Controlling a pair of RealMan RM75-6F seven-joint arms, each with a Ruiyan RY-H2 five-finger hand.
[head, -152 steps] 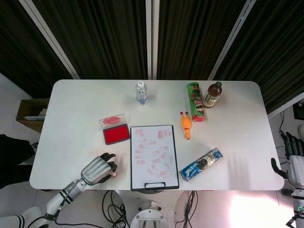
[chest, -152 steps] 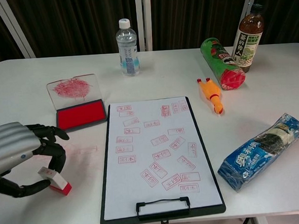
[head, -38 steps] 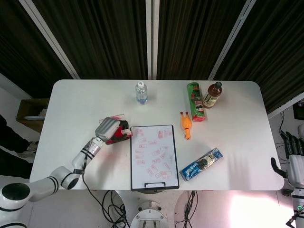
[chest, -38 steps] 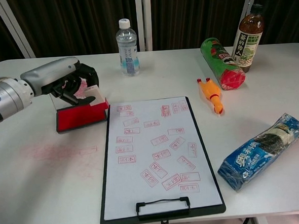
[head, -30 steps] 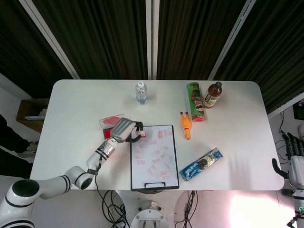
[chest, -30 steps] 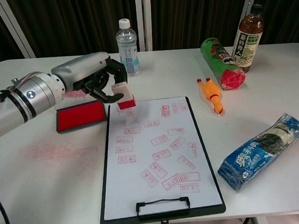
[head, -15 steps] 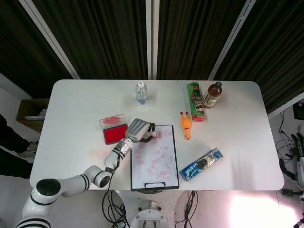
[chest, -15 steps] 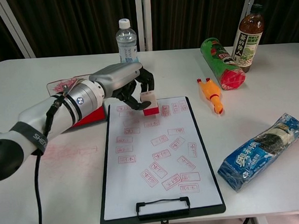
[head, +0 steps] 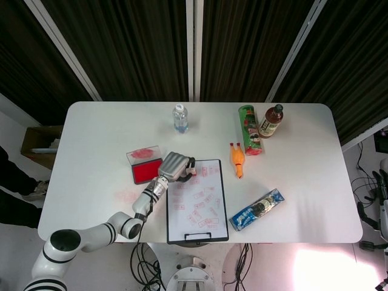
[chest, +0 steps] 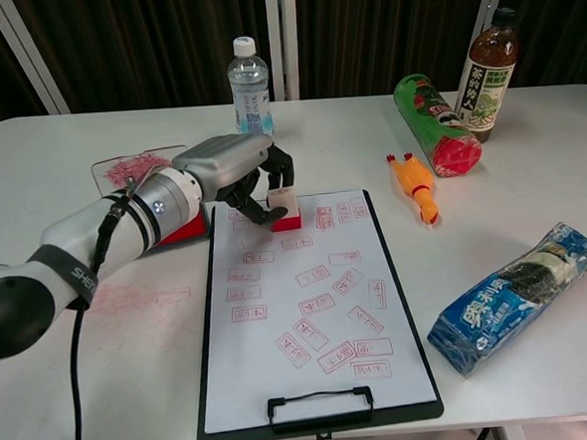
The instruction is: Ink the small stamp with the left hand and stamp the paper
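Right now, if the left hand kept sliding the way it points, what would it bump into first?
The left hand, holding the stamp on the paper, points right across the table. Probably the rubber chicken comes first, though depth is hard to judge.

Water bottle point(chest: 249, 92) upright, green canister point(chest: 430, 113) lying, tea bottle point(chest: 487, 74), rubber chicken point(chest: 414, 186), blue snack packet point(chest: 517, 295), perhaps biscuits.

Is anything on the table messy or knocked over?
Yes. The green chip can lies on its side beside the upright tea bottle. Faint red ink smudges stain the bare table left of the clipboard, off the paper. The ink pad's open lid is smeared red too.
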